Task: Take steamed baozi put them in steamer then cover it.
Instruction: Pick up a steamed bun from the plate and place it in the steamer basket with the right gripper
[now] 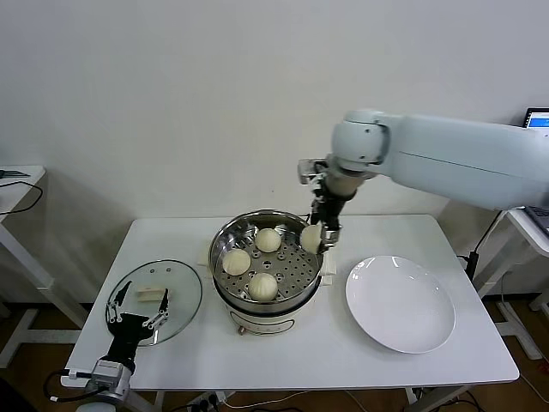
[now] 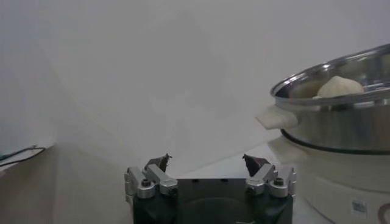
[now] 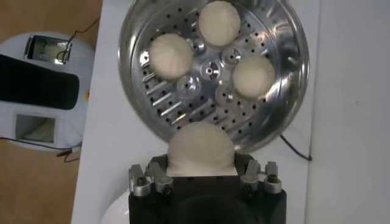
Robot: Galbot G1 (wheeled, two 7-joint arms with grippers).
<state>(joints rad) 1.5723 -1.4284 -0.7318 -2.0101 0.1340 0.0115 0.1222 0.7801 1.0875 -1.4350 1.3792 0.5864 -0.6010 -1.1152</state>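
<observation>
Right gripper (image 1: 313, 238) clamped on fourth baozi (image 3: 200, 149), hanging just above right rim of steamer (image 1: 225, 243). Three baozi (image 1: 263, 286) seated on perforated tray inside steamer, spaced around centre. Left gripper (image 1: 137, 305) parked left of steamer, fingers spread wide, holding nothing, above glass lid (image 1: 184, 292) lying flat on table (image 1: 343, 356). White plate (image 1: 400, 303) right of steamer, bare.

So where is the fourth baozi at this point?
In the head view the fourth baozi is held in the right hand, above the right rim of the steamer, with the other three already on the tray.
</observation>
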